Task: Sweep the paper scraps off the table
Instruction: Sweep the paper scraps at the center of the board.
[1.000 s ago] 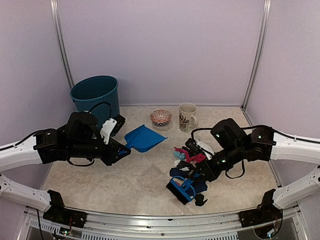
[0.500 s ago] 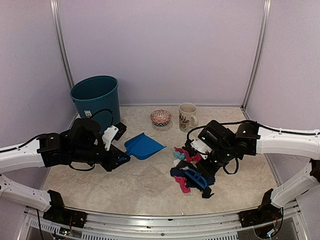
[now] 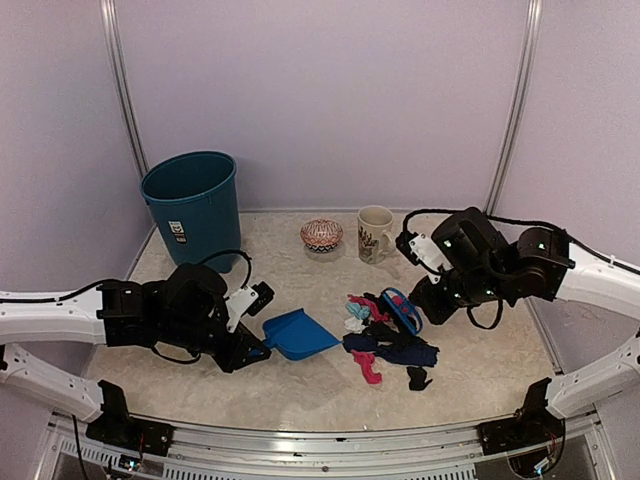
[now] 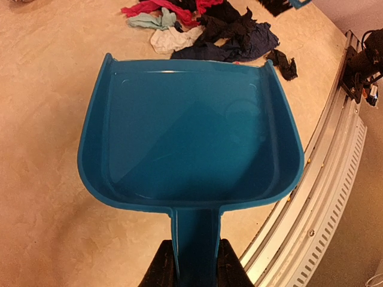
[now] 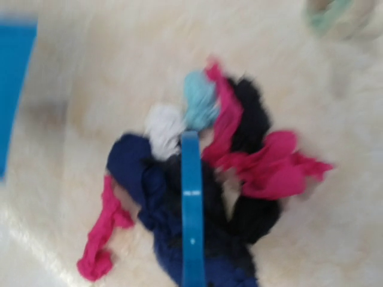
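The paper scraps lie in a loose pile of pink, navy, black and pale wads right of centre on the table. My left gripper is shut on the handle of the blue dustpan. The pan is held tilted above the table just left of the pile, its mouth towards it. In the left wrist view the dustpan is empty, and the scraps lie just beyond its lip. My right gripper is shut on the blue brush at the pile's far right side. The brush handle crosses the blurred scraps.
A teal bin stands at the back left. A patterned bowl and a mug stand at the back centre. The silver frame edge runs close to the dustpan's right side.
The left arm carried the dustpan nearer and to the right, up beside the pile. The right arm swung the brush from the pile's near edge to its far right side, shifting scraps.
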Controlling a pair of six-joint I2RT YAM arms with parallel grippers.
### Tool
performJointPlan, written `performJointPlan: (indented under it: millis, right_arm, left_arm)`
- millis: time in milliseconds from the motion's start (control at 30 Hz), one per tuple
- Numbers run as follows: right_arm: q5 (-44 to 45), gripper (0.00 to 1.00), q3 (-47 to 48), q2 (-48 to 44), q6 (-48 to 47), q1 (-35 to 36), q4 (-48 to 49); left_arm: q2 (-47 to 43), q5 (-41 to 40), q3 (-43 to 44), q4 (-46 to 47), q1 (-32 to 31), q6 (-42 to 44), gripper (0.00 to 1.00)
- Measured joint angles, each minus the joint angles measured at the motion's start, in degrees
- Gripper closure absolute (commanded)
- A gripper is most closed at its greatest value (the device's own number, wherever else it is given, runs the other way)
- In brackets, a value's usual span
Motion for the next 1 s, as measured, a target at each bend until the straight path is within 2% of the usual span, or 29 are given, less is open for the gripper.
performJointPlan:
  millis: [267,533,733,1000]
  right_arm:
    - [8.6,1.00,0.9,-2.9,5.5,-5.3,-2.1]
    - [12.0,1.00,-2.2,-0.6,8.0,-12.4,-1.7]
    - [12.0,1.00,-3.8,3.5,5.7,-14.8,1.6]
    - [12.1,1.00,-4.3,8.6,-1.4,-16.6,9.4]
  left_arm:
    - [4.6,0.1,0.1,-0.7,-5.6,-2.4,1.00]
    - [10.8,-3.4,1.5,-2.1,-12.5,-5.2,1.00]
    - [16.7,-6.8,2.3,-1.8,-15.7,-5.9,1.00]
    - [22.9,-9.0,5.2,1.2,-16.0,-5.8,1.00]
